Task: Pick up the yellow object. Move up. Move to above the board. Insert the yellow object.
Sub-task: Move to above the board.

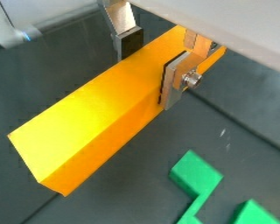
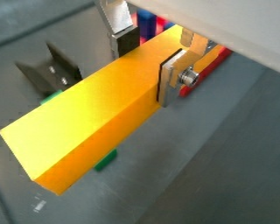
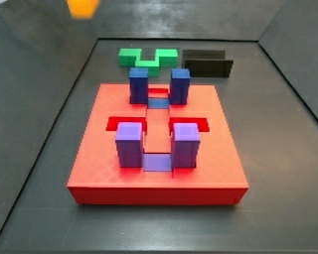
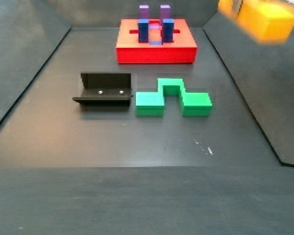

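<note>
— Two silver fingers (image 1: 175, 77) clamped on the yellow bar (image 1: 101, 114) in a wrist view?
— Yes. Gripper (image 1: 149, 61) holding the bar near one end, jaws narrow, one plate on each long face. Bar running away from the gripper toward the lower left of the frame, off the dark floor. Green notched block (image 1: 201, 175) below it at lower right.

— And in a wrist view from the other side?
— Same grasp: gripper (image 2: 145, 59) closed on the yellow bar (image 2: 95, 114). Dark L-shaped fixture (image 2: 49, 70) on the floor at left. Bit of green (image 2: 105, 160) peeking out under the bar. Red and blue of the board (image 2: 213, 59) just visible behind the fingers (image 2: 174, 74) at upper right.

— Side view?
— Red board (image 3: 155, 159) filling the centre, blue posts (image 3: 159, 87) toward its far end, purple posts (image 3: 158, 144) nearer. Green block (image 3: 148, 58) and fixture (image 3: 210, 63) behind it. Only a blurred yellow patch (image 3: 83, 8) at the top left edge, well apart from the board; gripper not visible here.

— Other side view?
— Board (image 4: 157, 41) far at top centre. Fixture (image 4: 104, 91) and green block (image 4: 173, 97) side by side mid-floor. Yellow bar (image 4: 263, 18) blurred at upper right, high off the floor, right of the board rather than over it. Fingers not distinguishable.
</note>
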{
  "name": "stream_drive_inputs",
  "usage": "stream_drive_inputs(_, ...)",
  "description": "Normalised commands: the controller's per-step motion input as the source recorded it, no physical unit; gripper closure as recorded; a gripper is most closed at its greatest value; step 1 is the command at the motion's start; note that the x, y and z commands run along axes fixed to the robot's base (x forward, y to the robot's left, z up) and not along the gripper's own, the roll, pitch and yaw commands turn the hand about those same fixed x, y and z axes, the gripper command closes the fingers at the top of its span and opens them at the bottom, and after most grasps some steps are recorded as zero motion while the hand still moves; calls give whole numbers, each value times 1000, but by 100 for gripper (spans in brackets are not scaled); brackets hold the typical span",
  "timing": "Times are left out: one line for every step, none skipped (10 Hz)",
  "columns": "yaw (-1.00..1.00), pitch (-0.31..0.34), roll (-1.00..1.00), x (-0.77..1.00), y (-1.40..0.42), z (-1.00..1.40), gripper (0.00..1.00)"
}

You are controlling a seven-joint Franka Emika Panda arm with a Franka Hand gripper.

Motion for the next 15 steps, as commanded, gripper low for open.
stream_drive_inputs(-12,64,-106,4,1,1400,100)
stream_drive_inputs(-11,38,-97,-2,6,820,100)
stream_drive_inputs(-12,26,-93,23,7,451,100)
stream_drive_inputs(-8,34,-86,38,9,227,100)
stream_drive_inputs(-10,37,-84,26,6,187,100)
stream_drive_inputs(-173,135,39,796,-1400,221,100)
stream_drive_inputs(-167,138,67,795,-1400,201,100)
stream_drive_inputs(-70,195,130,827,-1400,192,100)
stream_drive_inputs(-40,201,-9,871,-1400,202,100)
stream_drive_inputs(-24,195,-5,867,-1400,213,100)
stream_drive_inputs(-7,185,29,861,-1400,216,100)
stream_drive_inputs(5,162,32,918,-1400,220,100)
stream_drive_inputs(3,170,54,978,-1400,220,100)
stream_drive_inputs(8,189,82,542,-706,117,100)
stream_drive_inputs(5,195,98,378,-446,83,100)
